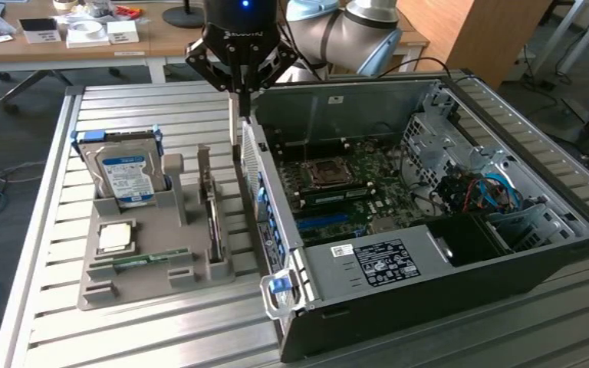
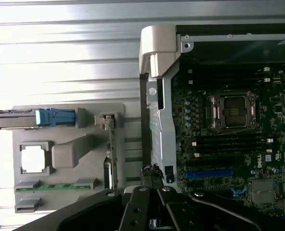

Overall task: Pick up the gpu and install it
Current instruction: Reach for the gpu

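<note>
**Between holder and computer case: gripper closed and empty, graphics card in its slot**

On the slatted metal bench (image 1: 120,337) we see two large things side by side. The open computer case (image 1: 540,253) lies toward the exterior view's right, its circuit board (image 1: 361,192) facing up. The grey holder (image 1: 120,295) sits toward the exterior view's left, just beside the case.

Above the narrow gap between them hangs the gripper (image 1: 235,142), pointing straight down. Its fingers are pressed together and we see nothing between them. It is close to the case's near wall and touches neither the holder nor anything in it.

In the holder, the hard drive (image 1: 126,176) with its blue label stands upright at the far end. The graphics card (image 1: 211,207) stands on its long edge in the slot nearest the case, so we see it as a thin strip. From the wrist view it is likewise a slim line (image 2: 111,154), apart from the closed fingertips (image 2: 152,172).

Nearer the front of the holder, the square processor chip (image 1: 116,236) lies flat in its recess. The small green memory stick (image 1: 151,258) lies just in front of it.
</note>
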Controlling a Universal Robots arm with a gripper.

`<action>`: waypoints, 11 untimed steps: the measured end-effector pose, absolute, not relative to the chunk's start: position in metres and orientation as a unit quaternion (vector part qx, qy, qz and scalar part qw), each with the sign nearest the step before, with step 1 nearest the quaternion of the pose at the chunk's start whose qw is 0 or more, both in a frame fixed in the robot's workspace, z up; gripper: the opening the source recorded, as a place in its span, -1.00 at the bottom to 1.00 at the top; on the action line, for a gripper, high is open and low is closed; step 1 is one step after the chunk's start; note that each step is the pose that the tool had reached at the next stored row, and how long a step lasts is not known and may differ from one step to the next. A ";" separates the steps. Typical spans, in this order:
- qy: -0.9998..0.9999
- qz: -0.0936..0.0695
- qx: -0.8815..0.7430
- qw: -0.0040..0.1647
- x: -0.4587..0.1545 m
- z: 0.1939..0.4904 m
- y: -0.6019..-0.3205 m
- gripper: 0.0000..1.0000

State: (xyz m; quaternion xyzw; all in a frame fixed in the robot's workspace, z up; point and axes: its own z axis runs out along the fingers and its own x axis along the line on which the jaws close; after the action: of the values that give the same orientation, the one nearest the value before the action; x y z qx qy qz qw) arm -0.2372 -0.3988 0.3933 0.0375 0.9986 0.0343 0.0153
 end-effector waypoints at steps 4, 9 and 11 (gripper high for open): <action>0.999 0.034 0.037 0.016 -0.246 0.393 -0.399 -0.79; 0.999 0.034 0.037 0.016 -0.272 0.393 -0.399 -0.79; 0.999 0.034 0.037 0.016 -0.277 0.393 -0.399 -0.79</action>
State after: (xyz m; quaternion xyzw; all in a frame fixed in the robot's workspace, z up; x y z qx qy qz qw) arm -0.2768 -0.3988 0.3929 0.0375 0.9986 0.0343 0.0158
